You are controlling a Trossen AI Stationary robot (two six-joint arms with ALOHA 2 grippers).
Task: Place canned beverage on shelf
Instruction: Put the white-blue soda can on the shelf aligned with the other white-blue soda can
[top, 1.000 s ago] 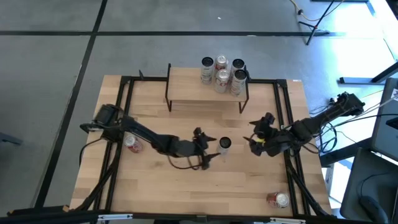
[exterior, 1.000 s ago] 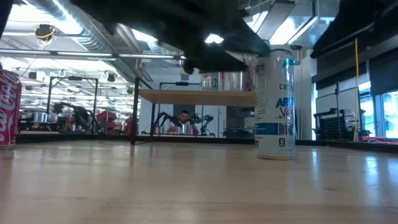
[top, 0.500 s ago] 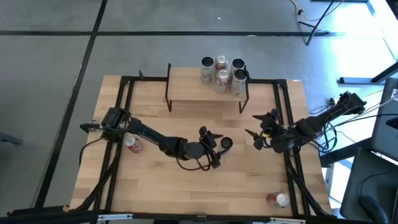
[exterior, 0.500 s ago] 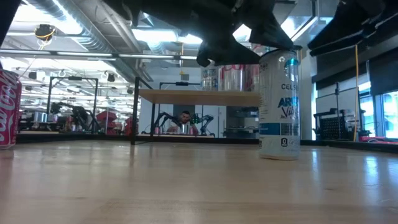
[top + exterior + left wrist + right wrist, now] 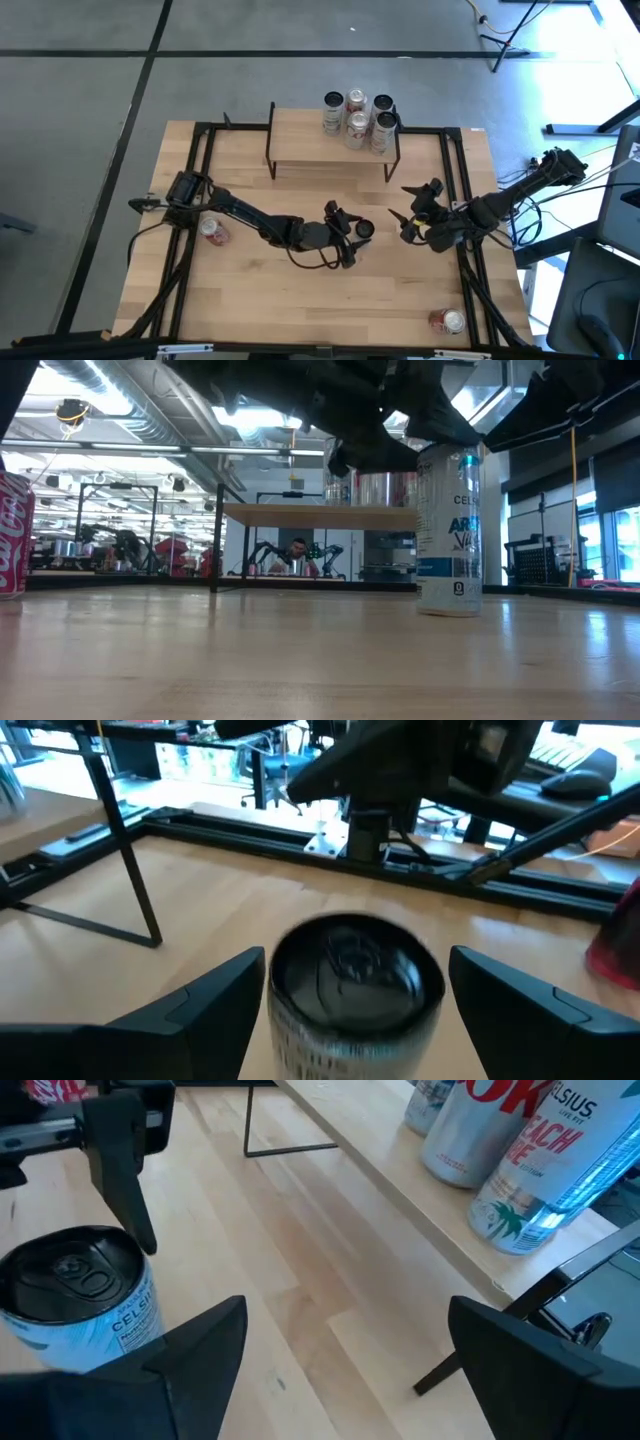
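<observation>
Standing on the big wooden table (image 5: 300, 310) is the shelf (image 5: 320, 140), a small stand with a light wood top and thin black legs, at the far edge of the table. Five cans (image 5: 358, 119) stand close together at its right end. The left arm reaches across the middle of the table, and the left gripper (image 5: 352, 237) has its fingers spread wide on both sides of the Celsius can (image 5: 364, 230), not squeezing it. This can is tall and slim, white and blue, with a dark shiny top, and it stands upright near the middle of the table. The right gripper (image 5: 408, 222) is just beside it, fingers wide apart and holding nothing. A red Coca-Cola can (image 5: 211, 230) sits by the left arm, and another red can (image 5: 447, 321) stands near the front right corner.
</observation>
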